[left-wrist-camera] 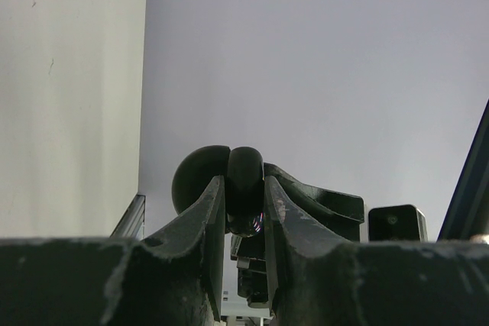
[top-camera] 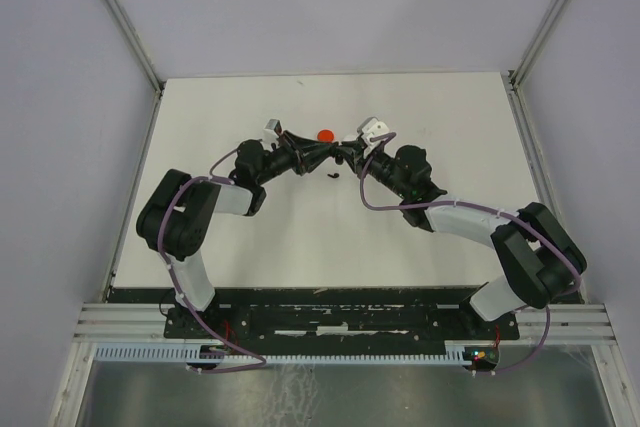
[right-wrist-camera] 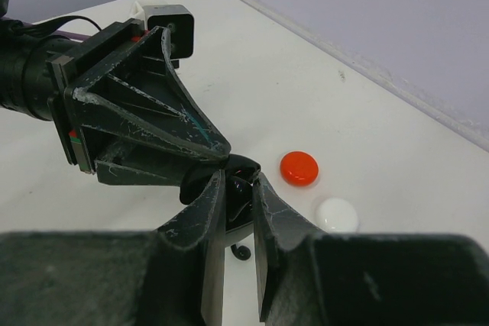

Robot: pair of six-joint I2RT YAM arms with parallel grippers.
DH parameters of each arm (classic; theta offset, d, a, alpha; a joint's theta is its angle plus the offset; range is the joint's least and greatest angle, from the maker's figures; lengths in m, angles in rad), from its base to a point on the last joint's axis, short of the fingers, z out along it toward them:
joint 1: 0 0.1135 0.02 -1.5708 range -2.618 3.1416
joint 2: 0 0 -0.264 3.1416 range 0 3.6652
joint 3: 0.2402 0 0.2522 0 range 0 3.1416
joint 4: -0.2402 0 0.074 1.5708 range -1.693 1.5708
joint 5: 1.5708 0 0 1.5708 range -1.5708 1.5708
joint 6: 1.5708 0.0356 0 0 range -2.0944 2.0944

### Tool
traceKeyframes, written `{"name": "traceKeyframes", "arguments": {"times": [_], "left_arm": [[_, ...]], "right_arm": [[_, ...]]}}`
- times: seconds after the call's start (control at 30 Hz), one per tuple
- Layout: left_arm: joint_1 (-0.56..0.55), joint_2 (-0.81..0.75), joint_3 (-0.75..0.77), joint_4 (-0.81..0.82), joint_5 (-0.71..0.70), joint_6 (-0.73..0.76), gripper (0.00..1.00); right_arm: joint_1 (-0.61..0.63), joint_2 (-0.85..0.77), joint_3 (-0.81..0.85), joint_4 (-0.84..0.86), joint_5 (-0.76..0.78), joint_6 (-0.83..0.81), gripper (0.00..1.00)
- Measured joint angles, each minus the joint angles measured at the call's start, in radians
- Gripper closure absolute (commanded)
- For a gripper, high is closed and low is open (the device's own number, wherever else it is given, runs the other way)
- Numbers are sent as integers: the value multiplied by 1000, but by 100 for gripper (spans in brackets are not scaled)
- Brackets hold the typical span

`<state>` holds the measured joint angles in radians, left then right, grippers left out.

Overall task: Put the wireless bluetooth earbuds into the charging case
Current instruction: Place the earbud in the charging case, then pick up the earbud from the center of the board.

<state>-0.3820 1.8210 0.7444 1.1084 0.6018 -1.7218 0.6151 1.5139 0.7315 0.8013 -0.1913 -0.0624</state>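
a black case (left-wrist-camera: 245, 177) was held clamped above the table (right-wrist-camera: 397, 143) by both the left pincer (left-wrist-camera: 244, 215) and the right pincer (right-wrist-camera: 238, 198).

On the right wrist feed I see a plain red case (right-wrist-camera: 299, 168) right of centre and a white case (right-wrist-camera: 337, 215) below it, on the white table (right-wrist-camera: 382, 150). The black case (right-wrist-camera: 238, 179) matches the black, pale-scuffed left gripper (right-wrist-camera: 225, 156) and right gripper (right-wrist-camera: 238, 208). The cables (top-camera: 366, 199) are purple.
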Motion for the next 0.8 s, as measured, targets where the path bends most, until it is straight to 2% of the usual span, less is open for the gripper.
{"name": "traceKeyframes", "arguments": {"times": [0.23,0.33,0.53,0.8], "left_arm": [[0,0,28,-16,0,-1,97],[0,2,36,-18,2,-1,97],[-1,11,52,-19,1,-1,97],[-1,19,63,-23,-1,0,97]], "right_arm": [[0,-3,-5,5,-10,-8,78],[0,-8,-5,6,-11,-11,64],[0,-19,-5,-3,-16,1,48],[0,-138,-9,-50,105,50,37]]}}
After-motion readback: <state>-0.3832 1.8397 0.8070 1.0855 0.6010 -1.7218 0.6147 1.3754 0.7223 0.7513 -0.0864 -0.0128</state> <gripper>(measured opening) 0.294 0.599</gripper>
